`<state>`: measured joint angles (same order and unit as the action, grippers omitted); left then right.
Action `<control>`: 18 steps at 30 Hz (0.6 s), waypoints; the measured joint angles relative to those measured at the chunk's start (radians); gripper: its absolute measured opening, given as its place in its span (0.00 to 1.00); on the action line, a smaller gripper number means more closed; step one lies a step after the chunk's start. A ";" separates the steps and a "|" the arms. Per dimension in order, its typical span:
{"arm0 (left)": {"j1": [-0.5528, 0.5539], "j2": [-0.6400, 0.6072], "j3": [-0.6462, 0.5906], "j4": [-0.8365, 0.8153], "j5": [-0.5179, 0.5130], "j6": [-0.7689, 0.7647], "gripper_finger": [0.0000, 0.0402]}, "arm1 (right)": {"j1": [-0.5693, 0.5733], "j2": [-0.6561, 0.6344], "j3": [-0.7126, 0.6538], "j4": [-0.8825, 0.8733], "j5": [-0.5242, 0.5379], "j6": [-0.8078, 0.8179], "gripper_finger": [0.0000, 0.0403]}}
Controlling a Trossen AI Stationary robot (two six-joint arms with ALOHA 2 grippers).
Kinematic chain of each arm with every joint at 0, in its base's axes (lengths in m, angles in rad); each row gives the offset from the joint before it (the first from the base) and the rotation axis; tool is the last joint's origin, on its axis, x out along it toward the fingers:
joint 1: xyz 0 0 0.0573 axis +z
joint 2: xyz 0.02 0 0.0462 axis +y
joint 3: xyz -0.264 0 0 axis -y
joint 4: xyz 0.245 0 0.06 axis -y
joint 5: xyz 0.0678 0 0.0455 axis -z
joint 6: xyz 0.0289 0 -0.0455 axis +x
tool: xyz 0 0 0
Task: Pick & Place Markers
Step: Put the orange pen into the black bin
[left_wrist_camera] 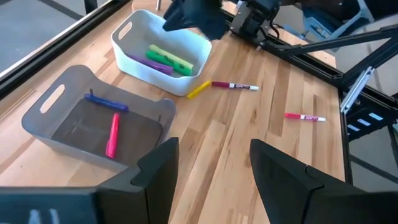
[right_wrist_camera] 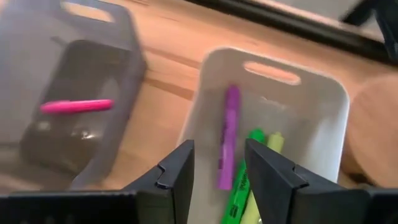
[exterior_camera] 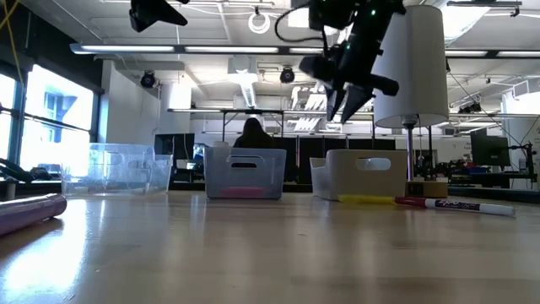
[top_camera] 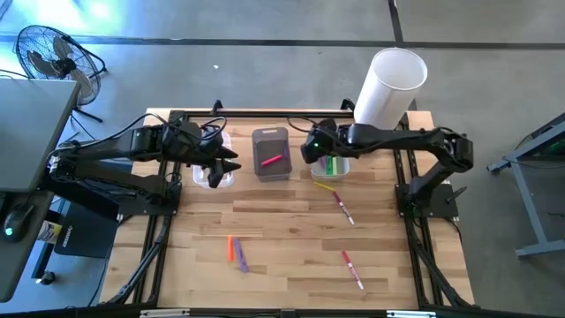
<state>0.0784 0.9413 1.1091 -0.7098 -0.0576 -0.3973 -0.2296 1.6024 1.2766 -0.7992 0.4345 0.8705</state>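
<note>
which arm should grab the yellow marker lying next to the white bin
Right. The right gripper hangs open over the white bin, and the yellow marker lies just beside that bin. The left gripper, also open, sits over the clear bin, with the grey bin between.

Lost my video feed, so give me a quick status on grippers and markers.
Right gripper open, empty, above white bin holding purple marker. Left gripper open over clear bin. Loose markers on table, including red one. Nothing blocking.
</note>
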 joint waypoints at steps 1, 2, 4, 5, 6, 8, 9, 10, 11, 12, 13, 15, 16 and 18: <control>0.000 0.000 0.000 0.003 0.003 0.000 0.48 | 0.013 -0.014 0.000 0.008 0.002 -0.032 0.33; 0.000 0.000 0.000 0.007 0.010 0.000 0.48 | 0.029 -0.032 0.000 0.017 0.006 -0.062 0.33; 0.000 0.000 0.000 0.021 0.018 -0.007 0.48 | 0.063 -0.068 0.000 0.029 0.024 -0.117 0.33; 0.000 0.000 0.000 0.035 0.017 -0.019 0.48 | 0.081 -0.090 0.000 0.033 0.030 -0.139 0.33; 0.000 0.000 0.000 0.053 0.017 -0.032 0.48 | 0.099 -0.108 0.000 0.039 0.034 -0.163 0.33; 0.000 0.000 0.000 0.090 0.022 -0.027 0.48 | 0.136 -0.144 -0.002 0.050 0.054 -0.220 0.33; -0.003 0.004 0.000 0.110 0.033 -0.007 0.48 | 0.156 -0.161 -0.015 0.077 0.075 -0.251 0.33; -0.012 0.015 0.000 0.131 0.045 0.013 0.48 | 0.174 -0.178 -0.035 0.108 0.094 -0.278 0.33; -0.027 0.029 0.001 0.154 0.047 0.026 0.48 | 0.190 -0.196 -0.064 0.146 0.107 -0.298 0.33; -0.045 0.042 0.001 0.171 0.036 0.031 0.48 | 0.202 -0.215 -0.100 0.191 0.106 -0.311 0.32; -0.066 0.057 0.001 0.180 0.010 0.033 0.48 | 0.211 -0.233 -0.140 0.243 0.094 -0.324 0.31; -0.115 0.091 0.000 0.185 -0.076 0.046 0.48 | 0.224 -0.270 -0.220 0.353 0.062 -0.332 0.29; -0.147 0.114 0.002 0.187 -0.135 0.050 0.48 | 0.231 -0.293 -0.261 0.403 0.050 -0.329 0.28; -0.200 0.152 0.001 0.161 -0.244 0.026 0.48 | 0.242 -0.335 -0.329 0.489 0.035 -0.327 0.24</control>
<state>-0.1217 1.0934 1.1098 -0.5490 -0.3017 -0.3711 0.0122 1.2669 0.9478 -0.3106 0.4690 0.5438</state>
